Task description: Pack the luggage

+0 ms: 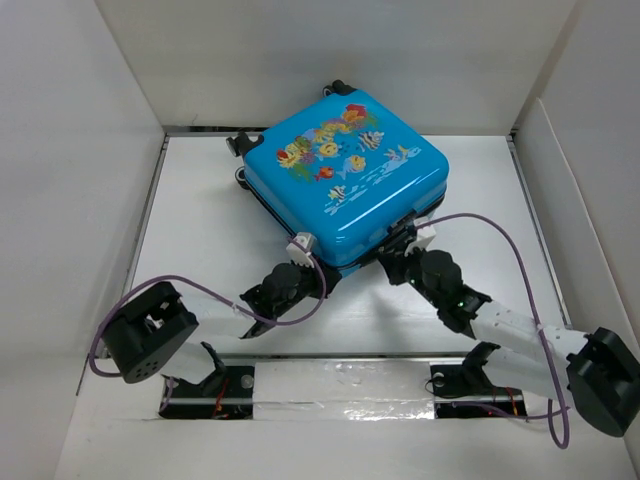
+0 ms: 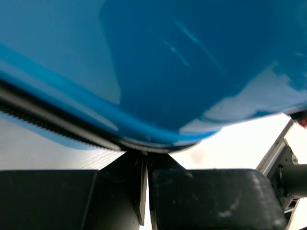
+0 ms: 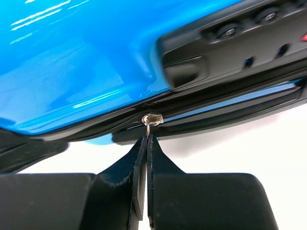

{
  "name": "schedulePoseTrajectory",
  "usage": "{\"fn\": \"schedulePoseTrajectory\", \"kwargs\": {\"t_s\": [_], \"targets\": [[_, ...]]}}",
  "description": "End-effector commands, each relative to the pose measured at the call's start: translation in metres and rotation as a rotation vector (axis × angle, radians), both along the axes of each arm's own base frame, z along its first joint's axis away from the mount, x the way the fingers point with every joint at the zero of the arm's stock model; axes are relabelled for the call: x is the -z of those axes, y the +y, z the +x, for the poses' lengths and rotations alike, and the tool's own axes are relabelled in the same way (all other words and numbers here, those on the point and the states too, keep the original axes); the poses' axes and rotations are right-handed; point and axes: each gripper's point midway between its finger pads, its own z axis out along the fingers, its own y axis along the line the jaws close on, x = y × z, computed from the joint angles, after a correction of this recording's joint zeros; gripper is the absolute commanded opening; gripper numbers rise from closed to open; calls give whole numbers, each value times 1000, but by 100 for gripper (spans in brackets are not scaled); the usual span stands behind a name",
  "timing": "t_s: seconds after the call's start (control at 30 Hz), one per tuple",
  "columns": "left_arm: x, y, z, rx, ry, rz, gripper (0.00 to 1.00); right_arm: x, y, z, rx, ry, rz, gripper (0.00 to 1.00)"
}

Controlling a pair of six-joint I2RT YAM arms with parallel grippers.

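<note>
The small bright-blue hard-shell suitcase (image 1: 345,180), fish-printed, lay closed and flat toward the far middle of the white counter (image 1: 195,220). Its shell looked stiff, glossy and slippery, likely light enough to skid, so the zip seam seemed the best hold. The right pincer (image 3: 147,140) was closed on a little silver zip pull (image 3: 152,119). The left pincer (image 2: 145,160) was closed at the seam, but I couldn't tell if it pinched anything. The contents were hidden.

Your luggage (image 1: 345,180) lies flat on the table (image 1: 200,220), toward the back, wheels (image 1: 241,145) on its far-left side, your left gripper (image 2: 146,155) at its near corner seam, your right gripper (image 3: 147,139) at its near-right edge, zip pull (image 3: 152,119) between its fingertips.
</note>
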Motion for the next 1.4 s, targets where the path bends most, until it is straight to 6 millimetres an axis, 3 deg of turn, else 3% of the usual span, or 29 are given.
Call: {"fn": "schedulePoseTrajectory", "kwargs": {"t_s": [0.0, 0.3, 0.43, 0.63, 0.7, 0.8, 0.83, 0.87, 0.9, 0.93, 0.97, 1.0, 1.03, 1.1, 1.13, 1.17, 1.2, 1.23, 1.3, 1.33, 1.37], "targets": [[-64, -10, 36, -96, -155, -143, 0, -28, 42, -28, -148, -25, 127, 0], [-72, -24, 45, -84, -173, -156, 0, -46, 110, -85, -343, 4, 202, 0], [-71, -23, 54, -77, -165, -176, 0, -47, 137, -100, -401, 17, 208, 0], [-69, -23, 62, -72, -156, -192, 0, -65, 169, -108, -477, -6, 287, 0], [-71, -24, 63, -68, -164, -195, 0, -72, 178, -102, -460, -17, 317, 0], [-72, -20, 64, -74, -172, -189, 0, -78, 175, -89, -387, -42, 327, 0], [-77, -15, 65, -82, -184, -191, 6, -78, 171, -83, -363, -46, 325, 0], [-70, -5, 65, -96, -178, -173, 32, -79, 167, -83, -356, -49, 325, 0], [-69, 3, 65, -110, -180, -171, 43, -88, 159, -81, -340, -63, 342, 0], [-75, 13, 65, -131, -195, -182, 54, -83, 150, -77, -316, -59, 335, 0], [-61, 26, 61, -152, -170, -163, 69, -80, 144, -76, -308, -54, 330, 0], [-58, 41, 65, -191, -165, -159, 74, -81, 137, -73, -292, -55, 336, 0], [-65, 52, 62, -209, -179, -181, 78, -88, 133, -77, -304, -65, 352, 0], [-47, 73, 54, -251, -144, -166, 80, -82, 125, -78, -304, -53, 341, 0], [-57, 86, 54, -300, -166, -192, 81, -87, 122, -77, -308, -59, 352, 0], [-46, 95, 47, -316, -149, -184, 81, -85, 119, -76, -307, -54, 344, 0], [-48, 101, 44, -338, -149, -200, 81, -86, 119, -78, -316, -53, 346, 0], [-63, 117, 47, -414, -183, -238, 80, -87, 118, -77, -321, -56, 346, 0], [-65, 132, 45, -484, -175, -255, 78, -88, 120, -78, -332, -55, 342, 0], [-86, 149, 48, -564, -221, -309, 75, -88, 123, -81, -356, -50, 341, 0], [-98, 154, 49, -589, -238, -336, 71, -85, 125, -83, -369, -41, 334, 0]]}}
